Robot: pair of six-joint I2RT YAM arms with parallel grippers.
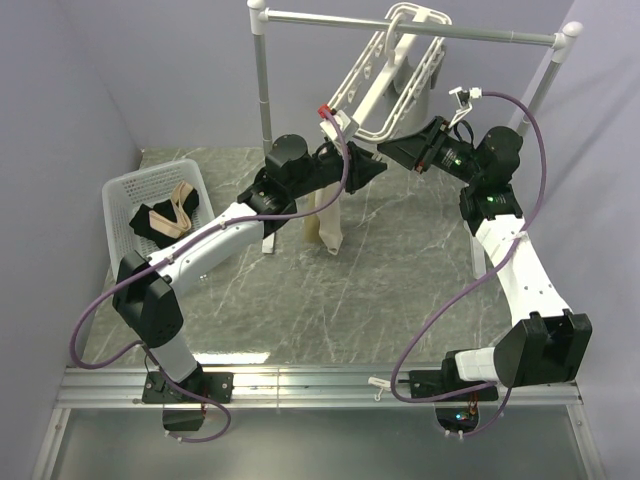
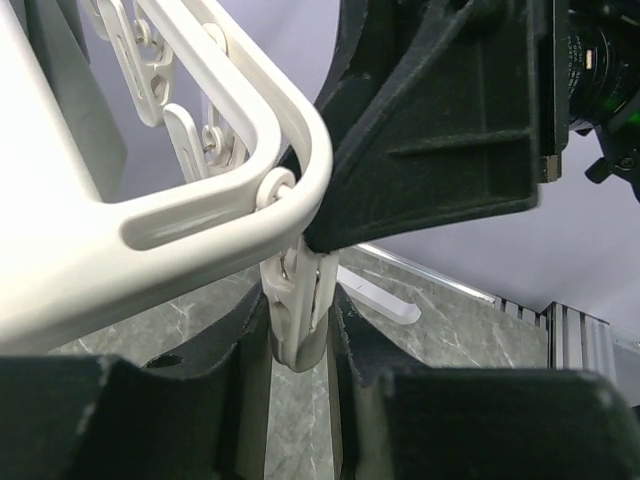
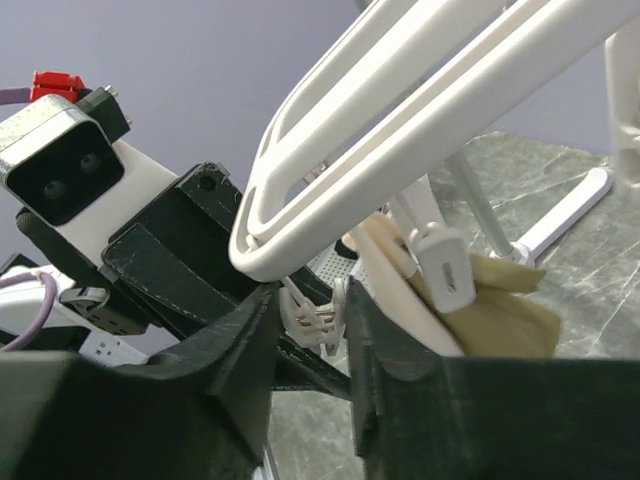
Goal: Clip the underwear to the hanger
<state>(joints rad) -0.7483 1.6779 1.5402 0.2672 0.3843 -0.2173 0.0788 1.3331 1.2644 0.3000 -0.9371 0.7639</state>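
Top view: white plastic rectangular drying hanger (image 1: 395, 85) hangs by its hook off the silver metal rail (image 1: 330, 18) at 12 o'clock, tilted w/ its low corner toward the middle. Both arms meet at that corner, nose to nose.

Left gripper (image 2: 297, 350): the black fingers (image 2: 400, 400) are mostly closed, pinching a small white plastic corner clip (image 2: 296, 300) that dangles under the rounded frame corner. Contact both sides afaict.

Right gripper (image 3: 312, 335): comes in from 3 o'clock. Its fingers (image 3: 210, 370) sit either side of a clip under what looks like the same corner, w/ only a narrow gap. Can't tell if the pads actually touch it, so can't say if it's gripping.

Tan soft fabric underwear (image 1: 326, 215) hangs off the hanger's left side, at about 7 o'clock from the left gripper, drooping in a narrow bunch down toward the grey-green marble-look table (image 1: 400, 290). In the right wrist view it's bunched at 3 o'clock of the fingers, w/ another white clip right up against the pale edge; can't tell if that one is biting the fabric.

White plastic mesh basket (image 1: 118, 215) sits at 9 o'clock of the table, black and beige cloth pieces (image 1: 165, 220) inside.
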